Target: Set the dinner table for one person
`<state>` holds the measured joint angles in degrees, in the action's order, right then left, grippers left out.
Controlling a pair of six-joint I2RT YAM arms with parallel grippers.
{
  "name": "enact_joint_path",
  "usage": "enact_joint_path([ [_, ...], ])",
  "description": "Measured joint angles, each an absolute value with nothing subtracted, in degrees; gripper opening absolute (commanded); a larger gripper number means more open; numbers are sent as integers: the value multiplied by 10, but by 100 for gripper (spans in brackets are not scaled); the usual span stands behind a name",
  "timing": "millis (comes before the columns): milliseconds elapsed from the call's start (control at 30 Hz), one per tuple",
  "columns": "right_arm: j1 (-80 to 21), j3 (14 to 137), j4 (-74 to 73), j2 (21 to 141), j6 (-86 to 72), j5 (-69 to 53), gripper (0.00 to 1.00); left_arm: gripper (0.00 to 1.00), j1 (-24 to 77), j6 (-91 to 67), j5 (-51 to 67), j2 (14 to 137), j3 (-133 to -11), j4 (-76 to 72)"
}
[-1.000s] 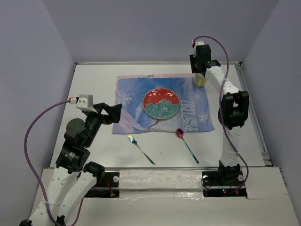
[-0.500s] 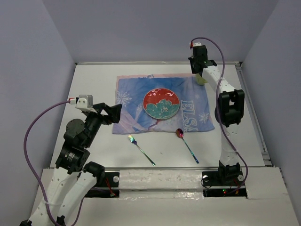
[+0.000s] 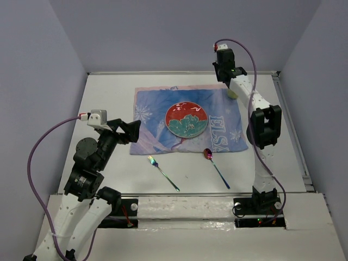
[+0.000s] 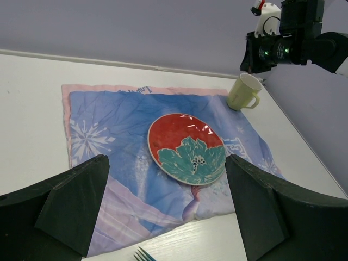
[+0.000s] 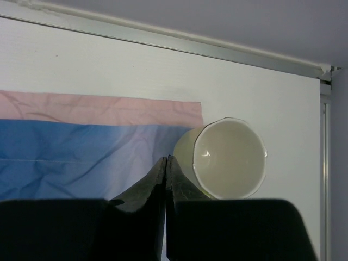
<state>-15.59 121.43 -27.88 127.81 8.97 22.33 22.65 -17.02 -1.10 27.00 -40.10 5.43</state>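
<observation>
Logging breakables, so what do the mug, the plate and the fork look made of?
Mug: probably glazed ceramic, pale yellow-green, glossy glint inside. Plate: likely glazed ceramic too, shiny highlights on red face. Fork: seemingly metal, thin, with iridescent rainbow sheen.

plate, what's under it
The plate lies on the blue snowflake mat, which lies on the white table. The mat's print beneath the plate is covered.

The left arm and right arm have white links, black joints and black fingers; purple cables trail from them.
</observation>
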Motion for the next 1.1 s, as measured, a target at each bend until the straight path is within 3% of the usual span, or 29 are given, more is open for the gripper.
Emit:
enact_joint_path([
  [33, -156, 1214, -279, 1277, 87, 223, 30, 99, 227, -170, -11, 269, -401, 54],
  [67, -155, 1214, -278, 1275, 86, 224, 47, 99, 227, -170, -11, 268, -401, 54],
  [100, -154, 1214, -278, 1275, 84, 229, 51, 99, 227, -170, -11, 267, -401, 54],
  [300, -142, 1212, -280, 1275, 81, 235, 55, 99, 227, -170, -11, 267, -401, 54],
  [433, -127, 1209, -286, 1275, 73, 215, 52, 99, 227, -170, -11, 269, -401, 54],
  [667, -110, 1209, -288, 1289, 61, 193, 33, 99, 222, -170, -10, 270, -401, 54],
  [967, -109, 1209, -294, 1324, 62, 163, 31, 99, 220, -170, 3, 284, -401, 54],
  [1033, -109, 1210, -296, 1327, 61, 161, 19, 99, 220, -170, 4, 284, -401, 54],
  [1067, -109, 1210, -296, 1327, 61, 161, 6, 99, 220, -170, 4, 284, -401, 54],
  [1100, -109, 1210, -296, 1327, 62, 161, 0, 99, 220, -170, 5, 284, -401, 54],
])
